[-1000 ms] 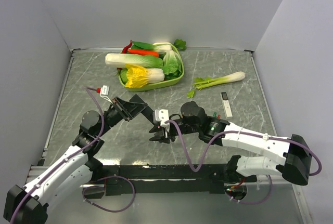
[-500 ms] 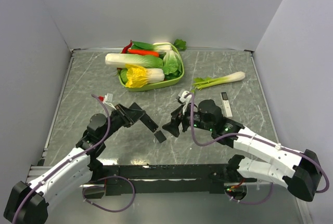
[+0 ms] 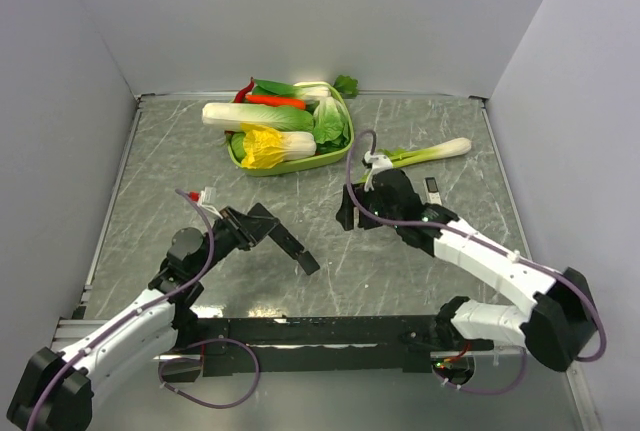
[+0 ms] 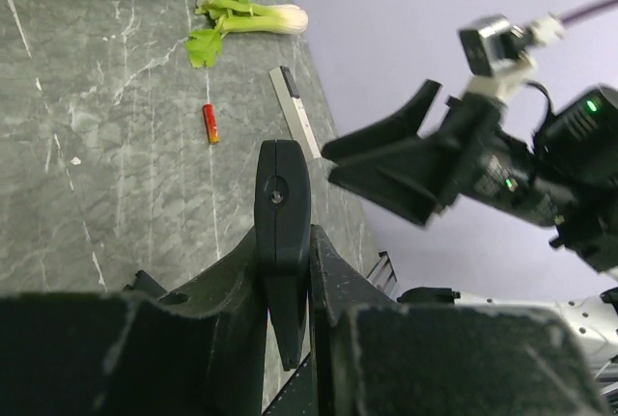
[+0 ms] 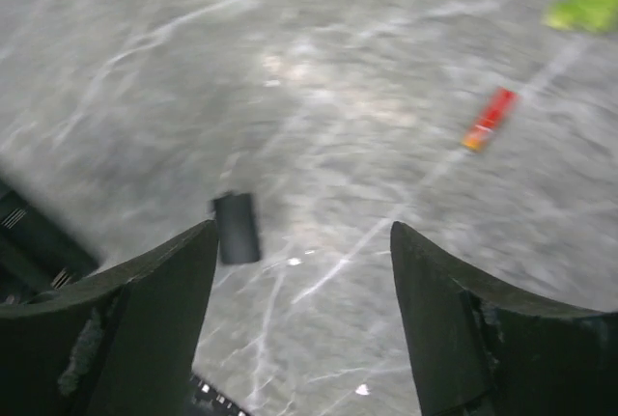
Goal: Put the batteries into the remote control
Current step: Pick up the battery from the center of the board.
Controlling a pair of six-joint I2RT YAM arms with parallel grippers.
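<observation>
My left gripper (image 3: 262, 228) is shut on the black remote control (image 3: 292, 247), which it holds edge-up and pointing toward the table's middle; in the left wrist view the remote (image 4: 282, 199) stands pinched between my fingers (image 4: 333, 271). A small black rectangular piece (image 5: 237, 228) lies flat on the table by the remote's far end. My right gripper (image 3: 347, 213) is open and empty, hovering above the table (image 5: 301, 235). One red battery (image 5: 490, 118) lies on the table ahead of it, and also shows in the left wrist view (image 4: 210, 123). No green battery is in view.
A slim white device with a dark end (image 3: 433, 199) lies at the right, next to a celery stalk (image 3: 420, 154). A green basket (image 3: 335, 154) of vegetables stands at the back middle. Grey walls close in the table's left, back and right.
My right gripper has drawn back from the remote's end toward the far right, opening wide. The small black piece now lies on the table. The left gripper has lowered the remote.
</observation>
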